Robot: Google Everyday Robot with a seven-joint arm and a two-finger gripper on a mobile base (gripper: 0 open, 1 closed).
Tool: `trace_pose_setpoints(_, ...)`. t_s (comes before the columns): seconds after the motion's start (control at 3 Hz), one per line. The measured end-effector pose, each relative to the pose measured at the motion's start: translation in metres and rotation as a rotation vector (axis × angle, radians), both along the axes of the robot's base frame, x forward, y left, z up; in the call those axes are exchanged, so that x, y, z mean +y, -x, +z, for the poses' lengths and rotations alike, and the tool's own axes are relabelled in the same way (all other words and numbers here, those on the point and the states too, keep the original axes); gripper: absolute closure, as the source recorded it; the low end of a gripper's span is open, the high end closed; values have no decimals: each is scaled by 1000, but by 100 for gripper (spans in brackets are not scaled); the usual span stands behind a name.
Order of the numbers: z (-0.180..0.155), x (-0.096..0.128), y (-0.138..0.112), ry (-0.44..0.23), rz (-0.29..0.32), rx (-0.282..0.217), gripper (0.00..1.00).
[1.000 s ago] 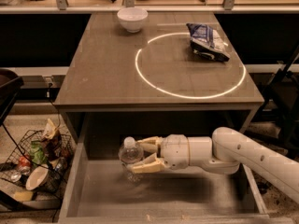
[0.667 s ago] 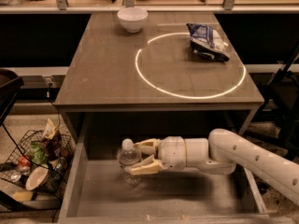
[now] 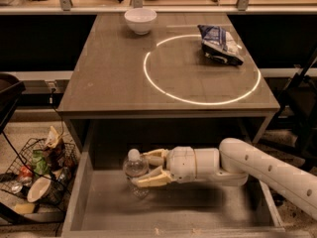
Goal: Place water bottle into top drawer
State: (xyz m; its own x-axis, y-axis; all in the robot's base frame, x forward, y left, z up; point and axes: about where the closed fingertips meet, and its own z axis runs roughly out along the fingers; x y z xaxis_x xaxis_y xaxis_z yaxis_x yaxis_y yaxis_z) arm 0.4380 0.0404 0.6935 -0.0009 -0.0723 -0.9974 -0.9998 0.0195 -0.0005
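Within the top drawer (image 3: 198,209), the gripper (image 3: 141,169) clasps the upright water bottle (image 3: 132,169)

Bottle and gripper a touch further left and lower in the drawer

Compared with a second ago, the gripper (image 3: 141,169), clamped on the bottle (image 3: 133,168) over the left half of the drawer (image 3: 198,209), has slid slightly to the left, and the pale arm (image 3: 267,165) has reached in after it by the same small amount. Most of that shift came in the first part of the second, with hardly any since. The bottle, upright as before, now sits a little lower, its base close to the drawer floor.
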Motion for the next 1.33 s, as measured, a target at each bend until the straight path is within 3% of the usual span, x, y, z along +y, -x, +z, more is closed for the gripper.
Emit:
trace_pose_setpoints(0.33,1,2,1,-1,5,0,51)
trace_pose_setpoints(1.0,1,5,2,-2,12,-1,4)
trace_pose_setpoints(1.33,2,6,3,-3,15,-1,0)
